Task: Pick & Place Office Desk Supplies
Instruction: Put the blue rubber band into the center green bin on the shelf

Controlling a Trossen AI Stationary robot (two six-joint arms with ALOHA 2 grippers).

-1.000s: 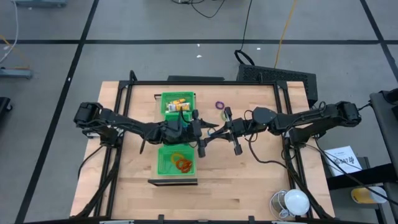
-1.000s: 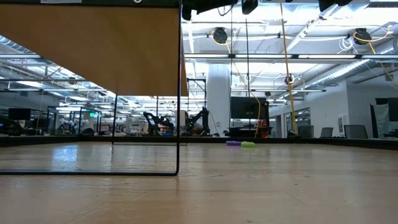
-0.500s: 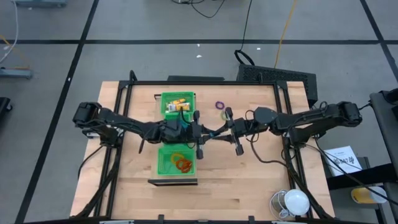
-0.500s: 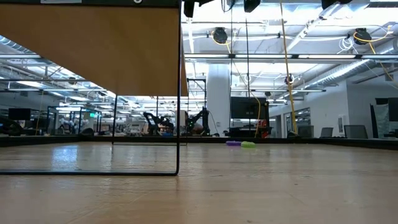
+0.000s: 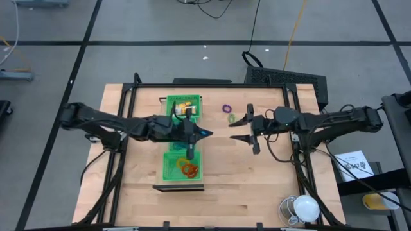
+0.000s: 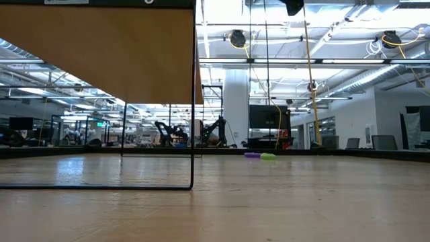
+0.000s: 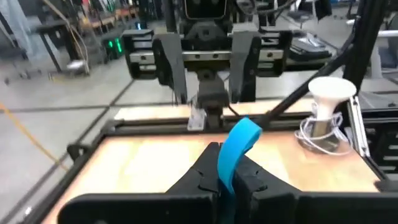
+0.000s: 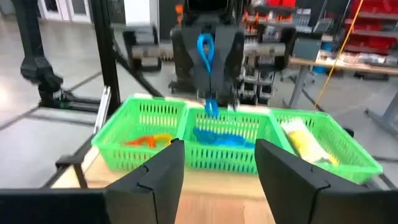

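Blue loop [image 7: 237, 147] clamped between the closed fingers of the left end effector [image 5: 200, 133], held above the middle compartment of the green tray [image 5: 171, 168]; seen head-on in the right wrist view [image 8: 205, 48], barely visible in the high view as a blue speck at the fingertips. More blue loops [image 8: 225, 137] in the middle compartment, visible from the right wrist view and partly in the high view. Orange-red loops [image 5: 188, 169] in the tray's 6 o'clock compartment, yellow pieces [image 5: 183, 106] in the 12 o'clock compartment. Purple loop [image 5: 227, 108] and green loop [image 5: 232, 118] loose on the surface [image 5: 257, 179] at 3 o'clock of the tray; shown far off in the low view [image 6: 252, 155]. Right end effector [image 5: 239, 130] high above the surface, fingers [image 8: 160, 177] apart, holding nothing, facing the tray. White lamp-like object [image 7: 328, 102] at the surface edge, shown by the left wrist view.
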